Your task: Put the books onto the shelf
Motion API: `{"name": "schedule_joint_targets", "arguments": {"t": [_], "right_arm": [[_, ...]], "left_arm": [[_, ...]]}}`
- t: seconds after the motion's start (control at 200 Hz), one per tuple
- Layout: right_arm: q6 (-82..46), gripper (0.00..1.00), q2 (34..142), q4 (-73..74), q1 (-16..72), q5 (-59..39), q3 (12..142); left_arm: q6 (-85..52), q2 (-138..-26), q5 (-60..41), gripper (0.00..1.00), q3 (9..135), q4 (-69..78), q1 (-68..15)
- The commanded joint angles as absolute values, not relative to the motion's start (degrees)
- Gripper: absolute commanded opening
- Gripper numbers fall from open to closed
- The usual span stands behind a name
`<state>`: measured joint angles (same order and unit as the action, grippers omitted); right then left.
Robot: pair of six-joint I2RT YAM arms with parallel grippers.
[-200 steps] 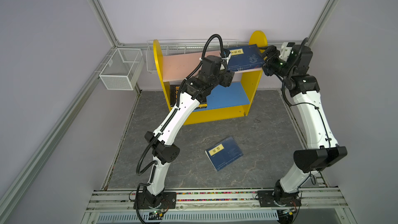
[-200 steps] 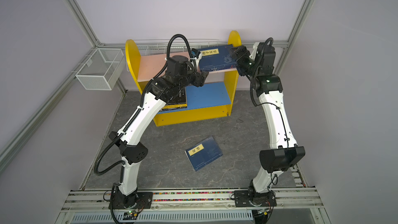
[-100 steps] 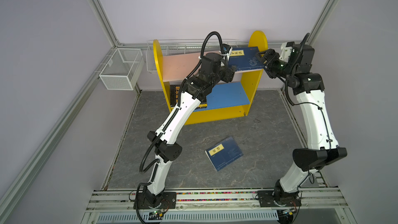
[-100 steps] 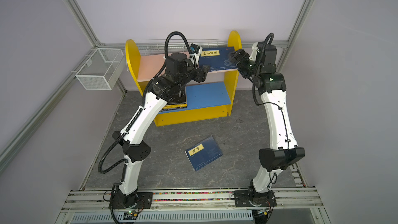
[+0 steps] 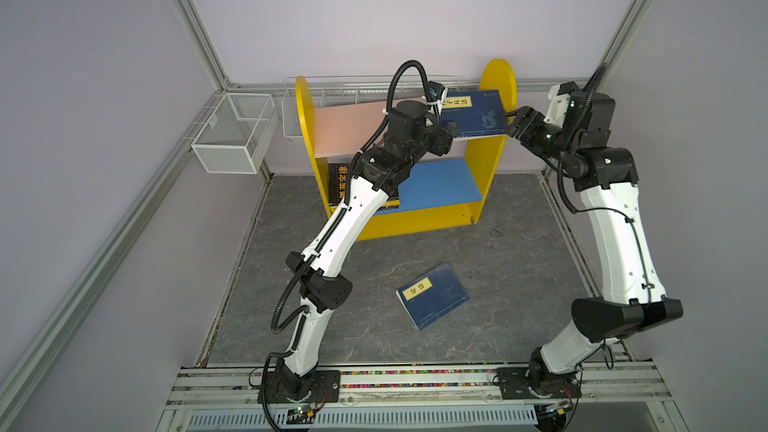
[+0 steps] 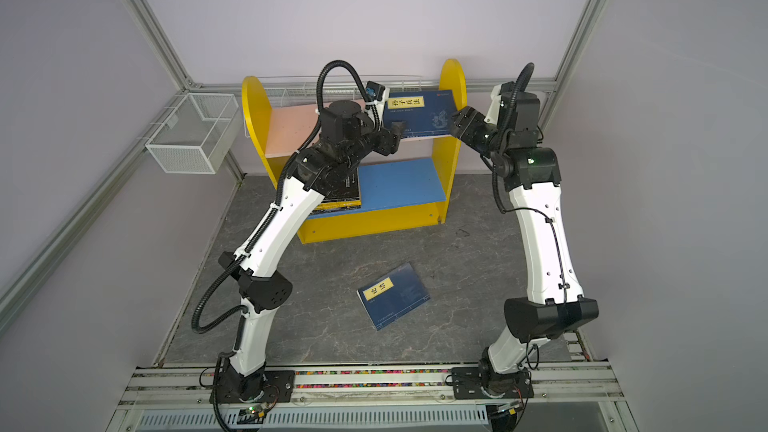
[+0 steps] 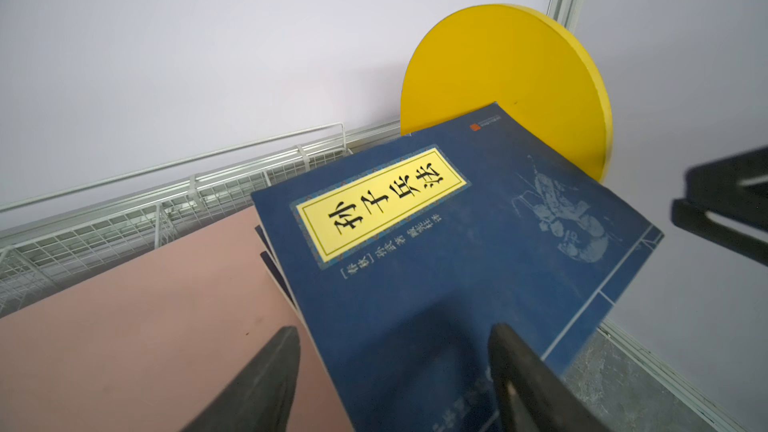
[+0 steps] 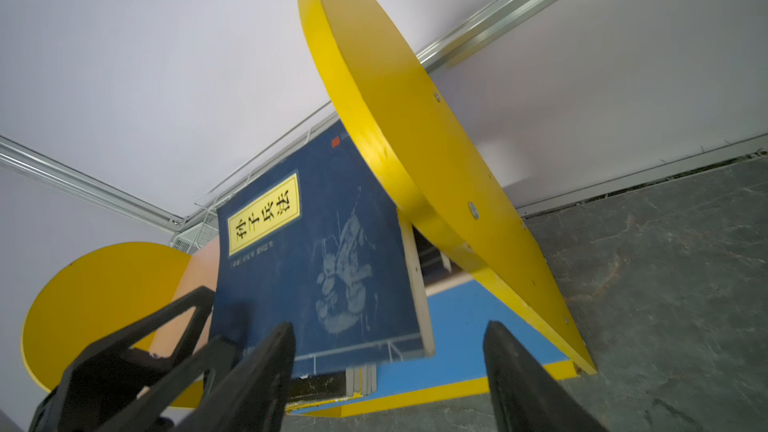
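Lying flat on the pink upper board (image 5: 349,130) of the shelf (image 5: 415,226), a navy book with a yellow title label (image 5: 473,116) tops a small stack at the board's right end. Its far corner sits against the right yellow side panel (image 5: 498,76). The left wrist view shows this book (image 7: 457,251) slightly askew, with the edges of the books beneath it peeking out along one side.

The left gripper (image 5: 446,139) hovers at the book's front left corner, and both top views show it reaching over the pink board. Its fingers (image 7: 282,363) are spread wide, one over bare board and the other over the cover, and they clamp nothing.

The right gripper (image 5: 513,122) waits just outside the front edge of the right side panel, level with the upper board, pointing at the book's right edge. Its fingers (image 8: 511,367) also stand well apart with nothing between them. Whether a fingertip touches the book cannot be told.

On the blue lower board (image 5: 440,182), a black book with orange characters (image 5: 338,184) tops another stack at the left end, partly hidden by the left arm.

A second navy book (image 5: 432,295) lies face up on the grey table surface (image 5: 519,251), well in front of the shelf and between the two arms. A wire mesh basket (image 5: 232,139) hangs on the frame to the shelf's left.
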<state>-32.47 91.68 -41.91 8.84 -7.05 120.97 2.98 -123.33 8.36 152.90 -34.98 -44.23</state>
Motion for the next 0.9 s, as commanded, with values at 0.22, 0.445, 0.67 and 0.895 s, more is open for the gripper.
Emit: {"name": "schedule_joint_targets", "arguments": {"t": [0.22, 0.445, 0.67, 0.895], "right_arm": [[-20.16, 0.17, 75.96, -40.67, 18.69, -0.62, 101.78], [-21.55, 0.07, 81.35, -40.38, 18.94, -5.22, 106.18], [-21.41, 0.07, 89.67, -42.36, 18.93, -7.9, 115.21], [-21.01, 0.07, 97.18, -44.92, 18.93, -7.38, 125.25]], "left_arm": [[-4.13, -105.98, 16.58, 0.71, 134.68, -29.21, -43.88], [-17.98, -82.72, 20.74, 0.7, 91.06, -20.68, -45.16], [-29.2, -67.52, 27.2, 0.7, 62.9, -26.04, -47.91], [-36.99, -61.18, 30.41, 0.7, 51.87, -26.93, -47.94]]}}
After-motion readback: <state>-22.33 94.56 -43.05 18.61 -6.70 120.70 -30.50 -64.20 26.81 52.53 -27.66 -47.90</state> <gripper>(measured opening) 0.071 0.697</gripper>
